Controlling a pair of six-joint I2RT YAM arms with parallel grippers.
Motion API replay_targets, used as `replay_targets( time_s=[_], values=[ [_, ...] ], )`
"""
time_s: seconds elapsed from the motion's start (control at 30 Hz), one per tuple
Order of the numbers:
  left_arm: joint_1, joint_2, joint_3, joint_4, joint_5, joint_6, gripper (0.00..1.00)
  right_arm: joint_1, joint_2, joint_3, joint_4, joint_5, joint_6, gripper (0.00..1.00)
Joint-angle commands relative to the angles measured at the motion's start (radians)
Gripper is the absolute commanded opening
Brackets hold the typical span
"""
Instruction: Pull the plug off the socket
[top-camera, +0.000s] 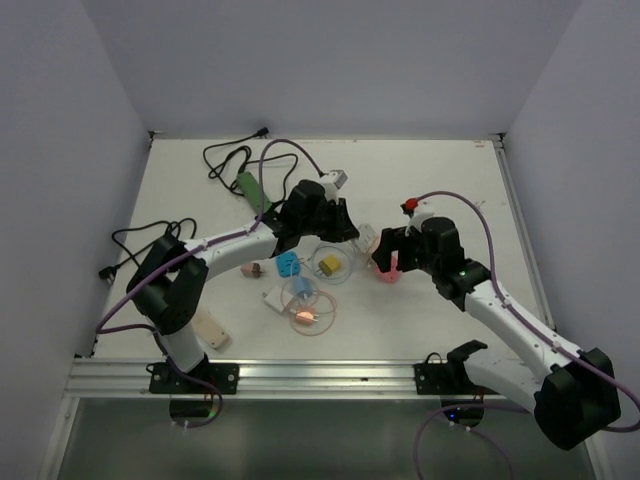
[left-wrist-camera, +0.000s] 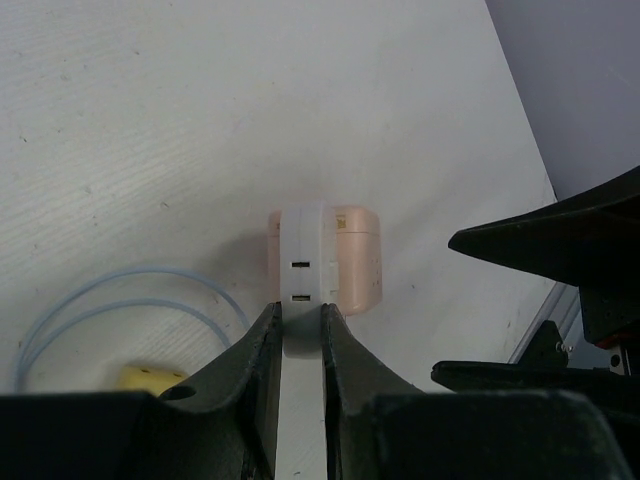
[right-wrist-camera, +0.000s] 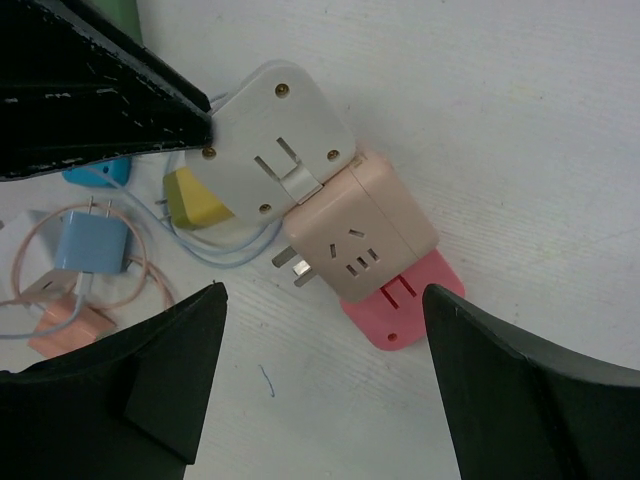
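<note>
Pink plug (right-wrist-camera: 400, 305) held up off surface (right-wrist-camera: 520, 120), touching beige cube socket (right-wrist-camera: 365, 235) on its near side, right end effector (right-wrist-camera: 322, 300) spread wide over both, white adapter (right-wrist-camera: 275, 130) joined to socket's far side, left end effector (left-wrist-camera: 299, 312) pinching that adapter, yellow charger (right-wrist-camera: 195, 200) beside

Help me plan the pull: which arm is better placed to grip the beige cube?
Right: the right gripper, open, faces the beige cube; the left gripper is clamped on the white adapter.

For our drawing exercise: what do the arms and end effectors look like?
The left arm and right arm have white links, black joints and purple cables. The left end effector and right end effector have two black tapered fingers. A red part tops the right wrist.
</note>
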Motion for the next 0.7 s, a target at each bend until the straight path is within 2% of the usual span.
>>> replay_targets(
  time_s=[0.0,0.07,0.27,0.53,0.67],
  values=[
    [0.004,-0.052,0.044,0.009,0.071,0.067,0.0,0.034,0.053,0.048,0.02,0.056,-0.063,0.83],
    [0.004,-0.061,0.046,0.001,0.061,0.081,0.0,0.036,0.076,0.064,0.025,0.063,-0.067,0.88],
    [0.006,-0.059,0.052,-0.019,0.059,0.103,0.0,0.036,0.148,0.07,0.044,0.083,-0.107,0.9],
    [0.006,-0.053,0.066,-0.037,0.064,0.118,0.0,0.036,0.21,0.068,0.097,-0.026,-0.167,0.88],
    [0.006,-0.049,0.076,-0.04,0.076,0.12,0.0,0.037,0.251,0.062,0.112,-0.006,-0.175,0.87]
  ],
)
